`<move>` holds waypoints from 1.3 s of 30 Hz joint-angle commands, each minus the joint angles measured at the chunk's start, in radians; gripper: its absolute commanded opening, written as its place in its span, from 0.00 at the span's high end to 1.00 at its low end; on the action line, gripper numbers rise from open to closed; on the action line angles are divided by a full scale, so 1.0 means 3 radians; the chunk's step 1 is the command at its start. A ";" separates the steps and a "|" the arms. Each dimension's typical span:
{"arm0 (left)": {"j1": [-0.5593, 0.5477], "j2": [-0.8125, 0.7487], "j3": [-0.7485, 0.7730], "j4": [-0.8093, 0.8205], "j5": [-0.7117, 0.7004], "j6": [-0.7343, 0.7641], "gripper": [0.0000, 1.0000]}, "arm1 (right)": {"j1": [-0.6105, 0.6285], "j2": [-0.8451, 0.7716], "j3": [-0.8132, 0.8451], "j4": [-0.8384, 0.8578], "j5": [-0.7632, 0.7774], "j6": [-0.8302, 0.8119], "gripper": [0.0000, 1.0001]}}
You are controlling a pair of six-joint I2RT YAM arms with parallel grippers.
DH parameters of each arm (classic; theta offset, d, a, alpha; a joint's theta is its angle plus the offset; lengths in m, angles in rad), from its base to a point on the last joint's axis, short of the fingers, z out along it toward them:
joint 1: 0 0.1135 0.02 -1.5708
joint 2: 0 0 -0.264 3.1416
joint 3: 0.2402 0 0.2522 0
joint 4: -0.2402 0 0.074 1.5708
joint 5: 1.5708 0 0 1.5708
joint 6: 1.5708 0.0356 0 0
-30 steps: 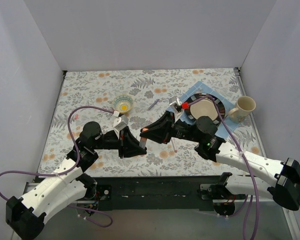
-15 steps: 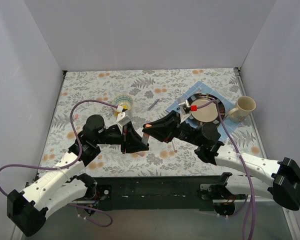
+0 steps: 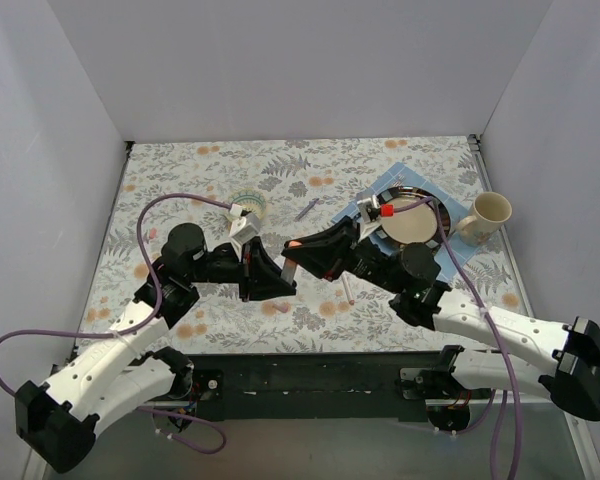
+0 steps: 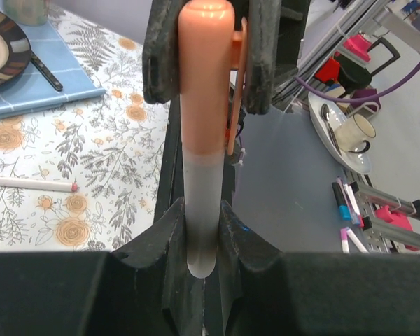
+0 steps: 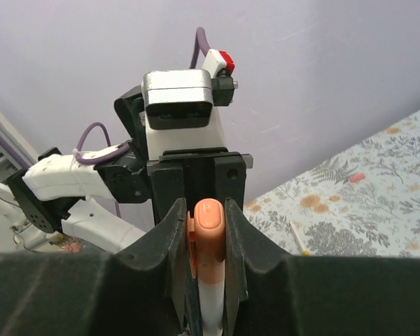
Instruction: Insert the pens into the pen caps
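Above the middle of the table (image 3: 180,170), the left gripper (image 4: 200,234) has its fingers clamped on the pale lower barrel of a pen (image 4: 199,189). The right gripper (image 5: 208,234) has its fingers clamped on the orange cap (image 5: 209,213), which sits on the upper end of this pen. Another white pen (image 3: 348,289) lies on the table just to the right of them.

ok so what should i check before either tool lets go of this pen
1. Left tool shut on the pen: ok.
2. Right tool shut on the cap: ok.
3. Cap over the pen's end and in line with it: ok.
4. Cap pushed fully home: cannot tell.
5. Next pen lying loose and in view: ok.
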 commanded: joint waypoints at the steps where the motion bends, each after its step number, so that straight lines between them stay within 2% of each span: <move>1: 0.0176 -0.0272 0.0130 0.0368 -0.0818 -0.0102 1.00 | 0.0230 -0.0093 0.0374 -0.1704 -0.0316 -0.0064 0.68; 3: 0.0181 -0.0370 0.0043 0.0225 -0.0899 -0.0112 1.00 | 0.0219 -0.0175 0.0720 -0.2093 -0.0054 -0.0237 0.46; 5: 0.0181 -0.0498 -0.0060 0.0010 -0.1032 -0.0143 1.00 | 0.0214 -0.0276 0.0881 -0.2349 0.0355 -0.0310 0.37; 6: 0.0181 -0.0539 -0.0095 -0.0057 -0.1144 -0.0153 1.00 | 0.0214 -0.0313 0.0972 -0.2537 0.0478 -0.0346 0.29; 7: 0.0176 -0.0564 -0.0121 -0.0148 -0.1216 -0.0168 1.00 | 0.0219 -0.0369 0.0973 -0.2610 0.0737 -0.0371 0.27; 12: 0.0181 -0.0458 -0.0162 -0.0655 -0.1865 -0.0352 1.00 | 0.0214 -0.0869 0.0677 -0.2800 0.1230 -0.0326 0.11; 17: 0.0171 0.0017 -0.0244 -0.0743 -0.2055 -0.0904 1.00 | 0.0214 -0.1294 0.0238 -0.2882 0.1496 -0.0218 0.10; 18: 0.0160 0.0251 -0.0254 -0.0743 -0.2086 -0.0991 1.00 | 0.0214 -0.1330 0.0196 -0.2897 0.1527 -0.0218 0.10; 22: 0.0114 0.0652 -0.0295 -0.0707 -0.2357 -0.1140 1.00 | 0.0214 -0.1438 0.0135 -0.3040 0.1584 -0.0213 0.10; 30: 0.0084 0.1112 -0.0310 -0.0645 -0.2821 -0.1293 1.00 | 0.0214 -0.1433 0.0074 -0.3056 0.1517 -0.0198 0.10; 35: 0.0084 0.1424 -0.0234 -0.1023 -0.3226 -0.1243 1.00 | 0.0219 -0.1361 0.0068 -0.3020 0.1369 -0.0141 0.10; 39: 0.0084 0.1506 -0.0193 -0.1233 -0.3436 -0.1146 0.92 | 0.0214 -0.1361 0.0048 -0.3020 0.1359 -0.0126 0.10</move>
